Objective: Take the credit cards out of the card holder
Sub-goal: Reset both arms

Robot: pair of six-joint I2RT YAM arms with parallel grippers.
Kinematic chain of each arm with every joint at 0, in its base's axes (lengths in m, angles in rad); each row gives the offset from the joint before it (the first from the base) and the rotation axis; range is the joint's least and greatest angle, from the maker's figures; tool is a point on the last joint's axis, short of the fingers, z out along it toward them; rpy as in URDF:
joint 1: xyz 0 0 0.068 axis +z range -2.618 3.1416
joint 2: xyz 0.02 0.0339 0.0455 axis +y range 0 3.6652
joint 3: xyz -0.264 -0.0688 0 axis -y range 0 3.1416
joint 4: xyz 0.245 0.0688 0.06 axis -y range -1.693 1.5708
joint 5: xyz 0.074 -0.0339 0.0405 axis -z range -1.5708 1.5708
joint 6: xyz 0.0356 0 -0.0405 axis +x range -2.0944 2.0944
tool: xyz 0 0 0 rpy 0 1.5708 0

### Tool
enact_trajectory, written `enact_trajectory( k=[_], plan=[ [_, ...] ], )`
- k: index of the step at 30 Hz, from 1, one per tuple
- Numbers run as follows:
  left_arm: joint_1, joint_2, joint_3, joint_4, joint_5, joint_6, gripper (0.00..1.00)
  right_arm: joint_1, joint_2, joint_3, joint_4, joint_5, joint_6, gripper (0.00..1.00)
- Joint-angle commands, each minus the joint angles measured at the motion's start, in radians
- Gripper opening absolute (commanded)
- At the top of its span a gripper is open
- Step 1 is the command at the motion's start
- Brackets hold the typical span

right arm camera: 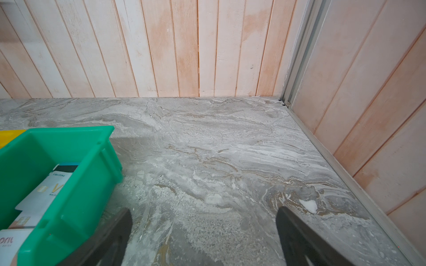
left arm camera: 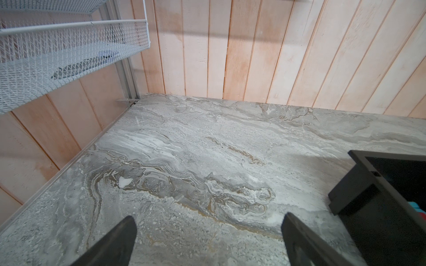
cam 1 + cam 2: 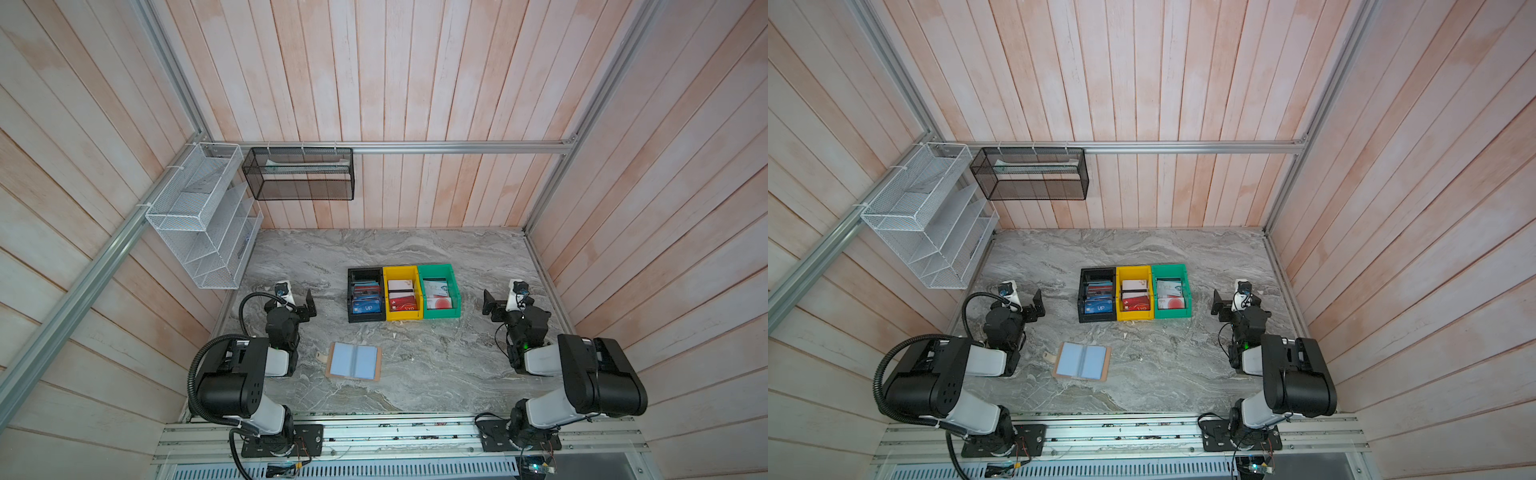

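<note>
Both left gripper & right gripper spread, empty, clear of work. Open card holder lower centre, sleeves look bare; cards in bins: prob. done.

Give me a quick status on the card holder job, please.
Both empty, jaws open: left gripper, right gripper, flanking the bins. Flat-open card holder, no card showing in sleeves. Nothing blocking it.

The card holder lies open on the bench (pale blue sleeves up), at 7 o'clock from a row of three bins. The left pincer hangs at their 9 o'clock, the right pincer at 3 o'clock.
</note>
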Motion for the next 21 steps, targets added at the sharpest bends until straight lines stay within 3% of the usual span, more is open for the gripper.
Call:
enact_trajectory(
  k=[1,21],
  plan=[
    [0.006,-0.007,0.017,0.03,0.01,0.014,1.0,0.005,0.0,0.008,0.02,0.008,0.004,0.98],
    [0.005,-0.006,0.017,0.031,0.01,0.014,1.0,0.007,0.002,0.012,0.015,0.04,0.014,0.98]
  ],
)
